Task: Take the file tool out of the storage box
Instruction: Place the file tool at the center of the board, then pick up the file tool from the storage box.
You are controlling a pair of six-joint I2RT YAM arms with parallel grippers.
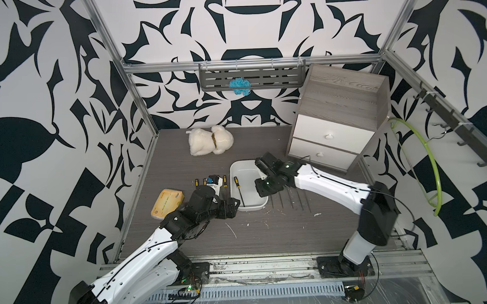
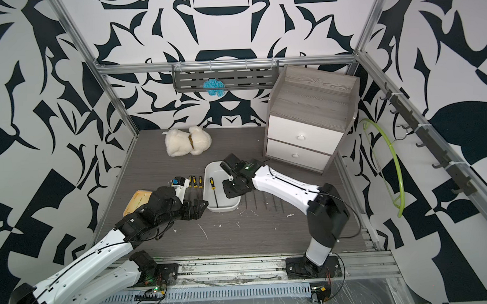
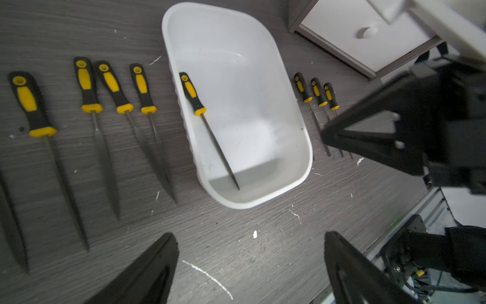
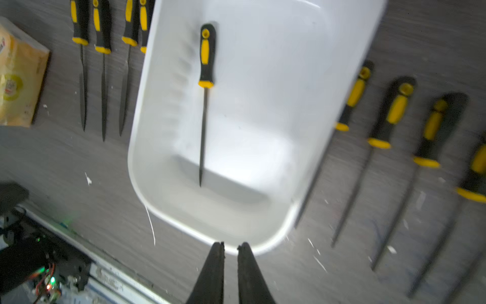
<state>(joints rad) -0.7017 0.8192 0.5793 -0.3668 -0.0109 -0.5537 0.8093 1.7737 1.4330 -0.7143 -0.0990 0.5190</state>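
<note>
Left gripper spread empty near storage box rim; right gripper pinched empty; file along wall.

The grey wood-grain surface carried a white storage box near its middle, with rows of yellow-and-black-handled files lying flat on either side of it. A cream plush toy lay toward the back, a yellow packet near one edge, and a two-drawer cabinet stood in a back corner. White scraps were scattered about.

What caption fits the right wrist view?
One file lies in the white storage box; other files lie outside it.
</note>
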